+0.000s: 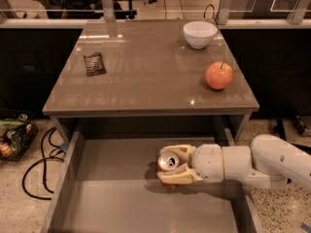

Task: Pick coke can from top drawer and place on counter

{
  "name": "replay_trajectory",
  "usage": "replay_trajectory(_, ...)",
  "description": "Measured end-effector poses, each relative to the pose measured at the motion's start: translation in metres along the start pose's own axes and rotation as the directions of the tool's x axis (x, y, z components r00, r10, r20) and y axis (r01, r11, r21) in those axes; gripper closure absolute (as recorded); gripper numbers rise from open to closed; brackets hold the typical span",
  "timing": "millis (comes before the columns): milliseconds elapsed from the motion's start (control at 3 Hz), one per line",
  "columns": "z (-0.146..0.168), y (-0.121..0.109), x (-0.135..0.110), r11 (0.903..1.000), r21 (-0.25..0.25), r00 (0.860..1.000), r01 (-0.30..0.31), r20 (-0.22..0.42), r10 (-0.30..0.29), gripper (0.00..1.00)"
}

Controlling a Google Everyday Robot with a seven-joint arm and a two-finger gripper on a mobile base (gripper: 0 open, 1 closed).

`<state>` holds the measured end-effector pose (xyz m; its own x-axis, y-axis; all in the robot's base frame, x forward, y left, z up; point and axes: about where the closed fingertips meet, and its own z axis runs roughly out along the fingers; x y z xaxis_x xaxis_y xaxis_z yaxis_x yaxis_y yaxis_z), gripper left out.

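The end effector point(164, 166) sits inside the open top drawer point(114, 198), toward its right half and nearer the drawer's back than its front. Its two cream-coloured fingers point(176, 151) are closed on the coke can point(169, 162), one on the side of the can toward the tabletop and the other on the side toward the drawer front. The can's silver top with its pull tab faces up and slightly left, and a strip of its red body shows between and below the fingers. Whether the can's base touches the drawer bottom cannot be told; a dark shadow lies on the drawer floor just to its left. The white arm point(265, 165) reaches in from the right, crossing over the drawer's right wall.

The grey-brown tabletop point(146, 81) lies above and behind the drawer. On it, a red-orange apple point(219, 75) stands near the right edge, a white bowl point(199, 34) stands near the back right corner, and a small dark snack packet point(95, 64) lies flat toward the left side. The three are well apart from each other.

On the speckled floor to the left of the drawer, black cables point(36, 166) loop.
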<state>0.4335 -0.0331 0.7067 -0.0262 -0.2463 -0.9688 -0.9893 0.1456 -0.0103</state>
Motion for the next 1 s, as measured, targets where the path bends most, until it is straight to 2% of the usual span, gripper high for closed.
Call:
replay_trajectory(667, 0.006, -0.006, -0.097, 0.9990, 0.003, 0.996, -0.045, -0.081, 0.045, 1.00)
replay_trajectory(1000, -0.003, -0.009, -0.142, 0.9993, 0.002, 0.997, -0.038, -0.074, 0.038, 1.00)
